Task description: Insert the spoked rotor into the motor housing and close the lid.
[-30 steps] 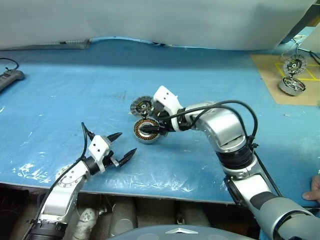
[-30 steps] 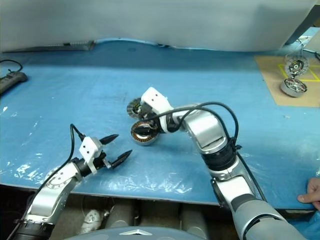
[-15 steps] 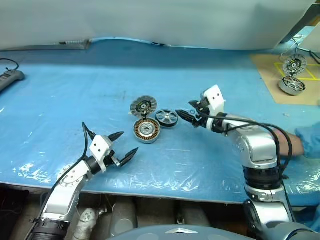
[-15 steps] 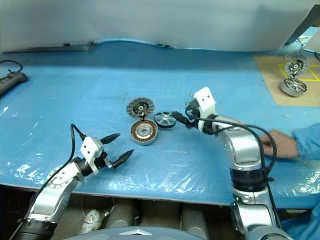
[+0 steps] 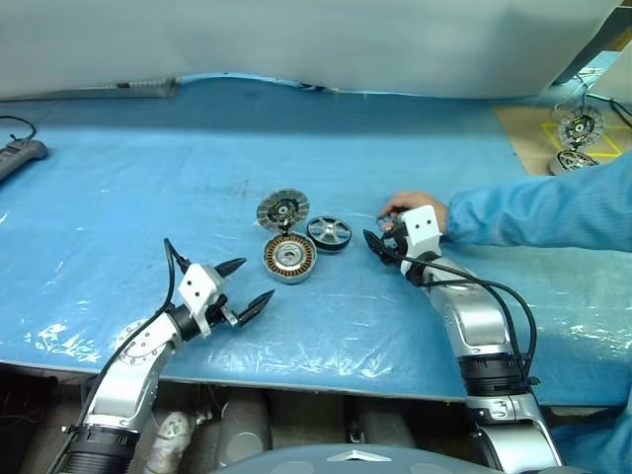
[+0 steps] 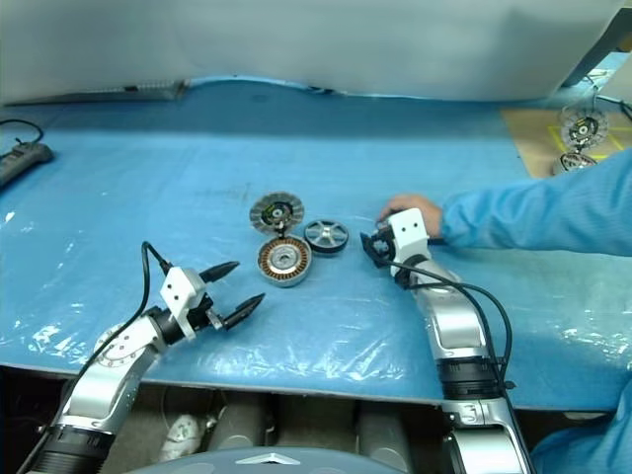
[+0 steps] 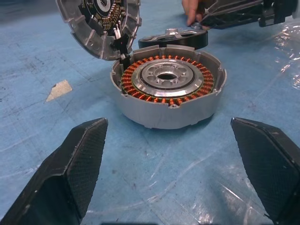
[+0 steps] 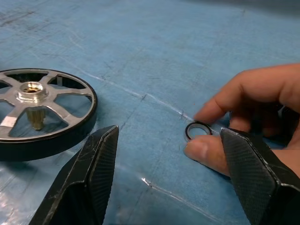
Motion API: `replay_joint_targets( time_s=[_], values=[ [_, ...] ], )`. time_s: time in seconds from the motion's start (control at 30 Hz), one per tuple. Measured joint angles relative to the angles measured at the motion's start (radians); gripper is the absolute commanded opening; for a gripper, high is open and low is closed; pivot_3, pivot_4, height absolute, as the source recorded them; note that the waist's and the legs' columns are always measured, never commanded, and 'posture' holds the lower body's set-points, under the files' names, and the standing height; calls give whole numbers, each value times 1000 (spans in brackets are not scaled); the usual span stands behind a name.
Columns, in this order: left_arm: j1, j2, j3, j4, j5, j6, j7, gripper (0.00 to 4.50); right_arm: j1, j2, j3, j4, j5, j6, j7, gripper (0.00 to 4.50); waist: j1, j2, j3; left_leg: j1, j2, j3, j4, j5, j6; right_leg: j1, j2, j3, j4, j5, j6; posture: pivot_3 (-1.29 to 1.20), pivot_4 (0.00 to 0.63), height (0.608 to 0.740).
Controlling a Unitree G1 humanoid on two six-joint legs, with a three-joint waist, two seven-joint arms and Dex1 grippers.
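Note:
The motor housing (image 5: 289,258), a silver can with copper windings (image 7: 140,75), sits mid-table. Its lid (image 5: 283,209) stands open at the far edge, striped inner face showing. The spoked rotor (image 5: 329,233) lies flat on the blue sheet just right of the housing, hub up (image 8: 31,90). My left gripper (image 5: 255,279) is open, level and aimed at the housing from the near left, with nothing between its fingers. My right gripper (image 5: 373,244) is open, low over the table to the right of the rotor. Beyond its fingers (image 8: 93,173), a person's hand (image 8: 253,103) pinches a small ring (image 8: 197,130).
The person's blue sleeve (image 5: 533,212) stretches in from the right across the table. Two more motor parts (image 5: 578,128) sit on a brown board at the far right. A power strip (image 5: 20,153) lies at the far left. The table's front edge (image 5: 296,380) runs close under my arms.
My right arm swung away from the housing to the right and down, uncovering the rotor on the sheet. A person's arm reached in from the right. My left gripper stayed put.

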Motion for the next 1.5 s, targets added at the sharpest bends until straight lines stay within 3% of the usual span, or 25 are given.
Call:
replay_joint_targets(
  time_s=[1.07, 1.23, 1.5],
  values=[
    [-25, -1, 1, -36, 0, 46, 9, 4500, -39, -18, -2, 75, 14, -9, 23, 3635, 0, 0, 0, 0, 0, 0, 1, 0, 0, 0, 0, 0, 0, 1, 2, 0, 150, 740],
    [-27, -2, 1, -36, 3, 45, 17, 4500, -130, -46, 1, 216, 22, -96, 108, 3635, -3, 0, 0, 0, 0, 0, 1, 0, 0, 0, 0, 0, 1, 1, 2, 0, 150, 740],
    [-25, -18, -5, -36, 17, 39, 31, 4500, -337, -35, 6, 653, 5, -340, 158, 3635, -2, 0, 0, -2, 0, 0, 4, 0, 1, 0, 0, -1, 2, -1, -2, 0, 150, 740]
  ],
)
